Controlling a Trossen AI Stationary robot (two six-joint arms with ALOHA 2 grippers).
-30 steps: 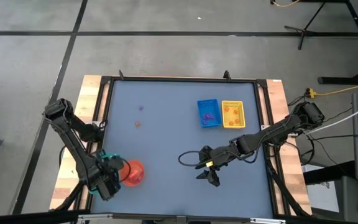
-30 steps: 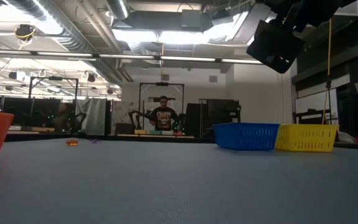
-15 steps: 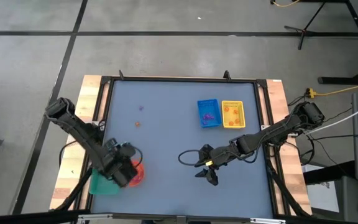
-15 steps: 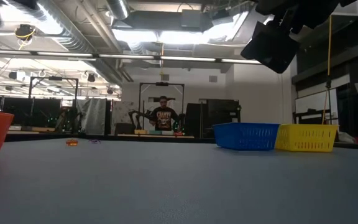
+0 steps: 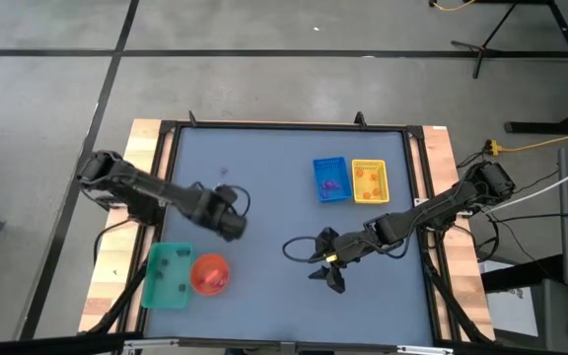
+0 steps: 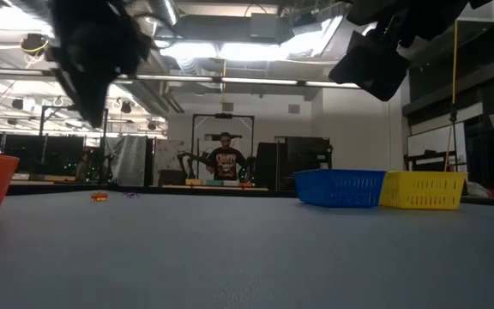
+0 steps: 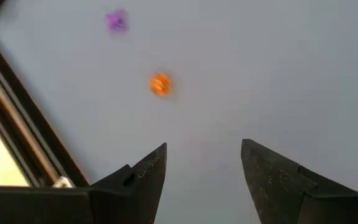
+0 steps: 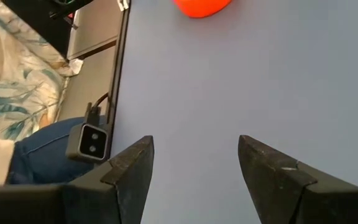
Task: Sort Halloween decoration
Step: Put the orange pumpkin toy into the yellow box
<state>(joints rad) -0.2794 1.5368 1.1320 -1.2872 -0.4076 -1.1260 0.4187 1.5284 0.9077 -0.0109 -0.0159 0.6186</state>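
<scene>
1. Left pincer: fingers apart, nothing held, above the counter.
2. Orange piece lies ahead of it, with the purple piece just beyond; the left arm is nearer to both.
3. Right pincer: spread, empty, waiting mid-counter.

table top: plain blue-grey
my left fingers: dark
loose piece: orange
loose piece beyond it: purple
bowl: orange
near-left tray: green
far trays: blue, yellow
table edges: pale wood
</scene>
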